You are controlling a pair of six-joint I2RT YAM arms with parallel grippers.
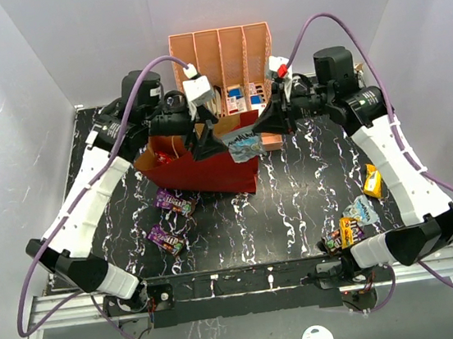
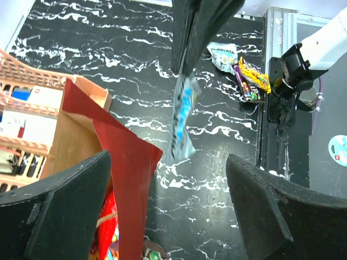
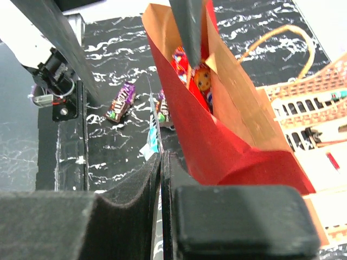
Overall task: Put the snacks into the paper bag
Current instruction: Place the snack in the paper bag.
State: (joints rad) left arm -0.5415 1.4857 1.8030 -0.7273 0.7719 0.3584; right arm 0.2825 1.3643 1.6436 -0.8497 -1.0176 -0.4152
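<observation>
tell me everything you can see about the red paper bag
The paper bag is dark red outside, brown kraft inside, with a tan loop handle. It stands open on the black marbled table, before the peach organizer. A red chip bag lies inside. One finger of the open left gripper is above the paper bag; contact is unclear.

Bright even overhead light, soft shadows, right hand (image 3: 161,165) blurred up close.

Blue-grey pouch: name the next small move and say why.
Probably close the left gripper on the blue-grey pouch, so that it can be handed over from the right gripper. The gripper is clamped shut on the pouch, which dangles beside the bag's red wall, over the table.
</observation>
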